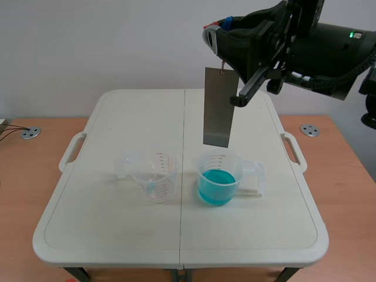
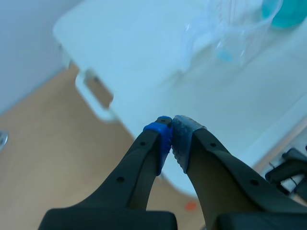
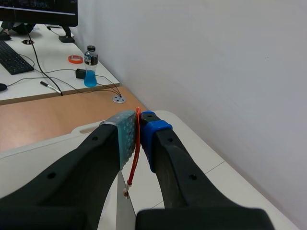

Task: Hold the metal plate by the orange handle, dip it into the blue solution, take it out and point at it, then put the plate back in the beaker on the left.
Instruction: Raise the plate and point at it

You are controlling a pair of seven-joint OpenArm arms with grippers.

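My right gripper is raised high over the table's right half, shut on a thin orange handle pinched between its pads. From that handle a grey metal plate hangs straight down. Its lower edge is just above the rim of the clear beaker with blue solution, not touching the liquid. To the left stands an almost empty clear beaker with red markings. My left gripper is shut on nothing, hovering off the table's near left corner, and is not seen in the scene view. Ahead of it are the clear beaker and blue beaker.
Both beakers stand mid-table on a white folding table with side handles. It rests on a wooden desk with metal cable grommets. A white wall is close behind. Another desk with a bottle lies beyond.
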